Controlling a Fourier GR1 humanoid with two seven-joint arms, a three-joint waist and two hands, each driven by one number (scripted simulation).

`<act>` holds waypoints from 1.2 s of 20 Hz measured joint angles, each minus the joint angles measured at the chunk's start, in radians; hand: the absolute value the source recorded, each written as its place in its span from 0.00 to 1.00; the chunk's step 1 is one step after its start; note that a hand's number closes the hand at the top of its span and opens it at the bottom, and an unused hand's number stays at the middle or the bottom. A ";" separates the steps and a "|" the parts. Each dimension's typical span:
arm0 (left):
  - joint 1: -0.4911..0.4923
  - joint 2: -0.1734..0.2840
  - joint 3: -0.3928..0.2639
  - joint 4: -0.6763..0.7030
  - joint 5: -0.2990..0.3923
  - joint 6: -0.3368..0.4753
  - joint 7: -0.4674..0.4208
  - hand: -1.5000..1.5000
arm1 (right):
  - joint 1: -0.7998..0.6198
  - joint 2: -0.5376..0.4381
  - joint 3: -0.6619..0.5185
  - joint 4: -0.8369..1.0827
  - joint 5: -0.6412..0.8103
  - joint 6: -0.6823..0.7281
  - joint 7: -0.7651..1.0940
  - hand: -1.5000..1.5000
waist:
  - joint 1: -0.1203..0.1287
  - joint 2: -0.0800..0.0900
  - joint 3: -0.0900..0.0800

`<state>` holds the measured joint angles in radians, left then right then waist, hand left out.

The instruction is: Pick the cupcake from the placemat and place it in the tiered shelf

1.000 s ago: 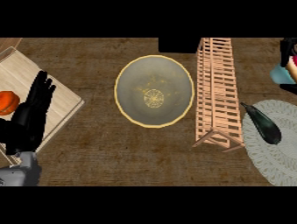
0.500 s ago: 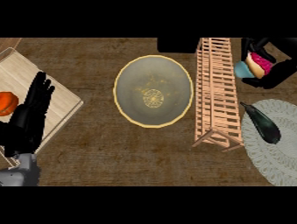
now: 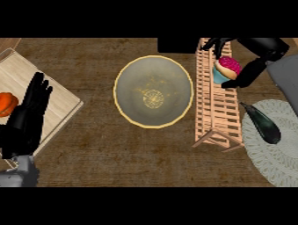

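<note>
The cupcake (image 3: 226,70), pink frosting over a blue wrapper, hangs above the upper part of the wooden tiered shelf (image 3: 216,110). My right hand (image 3: 248,61) is opening to let it go, fingers and thumb spread away from its sides. The grey forearm reaches in from the right edge. The round lace placemat (image 3: 287,154) lies at the lower right, beside the shelf. My left hand (image 3: 27,115) rests open at the lower left, fingers straight, over a wooden cutting board (image 3: 8,79).
A pale bowl with a yellow rim (image 3: 154,91) sits mid-counter, left of the shelf. A dark eggplant (image 3: 263,123) lies on the placemat's upper edge. An orange fruit (image 3: 2,104) sits on the cutting board. A black block (image 3: 177,45) stands at the counter's back.
My right hand has carried the cupcake leftward from the right edge until it is over the shelf. The left hand has stayed in place.
</note>
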<state>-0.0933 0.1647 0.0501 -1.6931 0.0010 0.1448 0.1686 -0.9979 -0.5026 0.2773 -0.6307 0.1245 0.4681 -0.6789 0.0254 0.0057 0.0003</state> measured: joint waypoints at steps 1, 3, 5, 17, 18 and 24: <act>-0.003 -0.003 0.000 0.005 -0.003 0.003 0.000 0.50 | -0.003 -0.001 0.000 0.008 0.004 0.008 -0.003 0.00 | -0.002 0.000 0.000; 0.011 -0.010 -0.011 -0.005 -0.009 0.003 0.000 0.50 | -0.009 0.005 0.001 0.018 0.008 0.020 -0.002 0.00 | -0.003 -0.001 0.000; 0.013 -0.010 -0.013 -0.016 -0.012 0.002 0.005 0.50 | -0.024 0.016 0.000 0.044 0.010 0.026 -0.004 0.00 | -0.002 0.000 0.000; -0.010 -0.011 0.009 0.036 -0.003 -0.008 -0.019 0.50 | -0.123 -0.021 -0.141 0.132 -0.177 0.154 0.121 0.00 | -0.003 0.003 0.000; -0.010 -0.012 0.009 0.037 -0.003 -0.009 -0.019 0.50 | -0.147 -0.033 -0.160 0.156 -0.193 0.166 0.145 0.00 | 0.001 0.004 0.000; -0.026 -0.012 -0.008 0.013 -0.006 -0.019 -0.007 0.50 | -0.223 -0.151 -0.234 0.301 -0.238 0.231 0.238 0.00 | 0.029 0.017 0.001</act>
<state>-0.1188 0.1526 0.0423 -1.6800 -0.0052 0.1255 0.1615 -1.2207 -0.6540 0.0432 -0.3296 -0.1130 0.6993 -0.4407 0.0539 0.0228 0.0016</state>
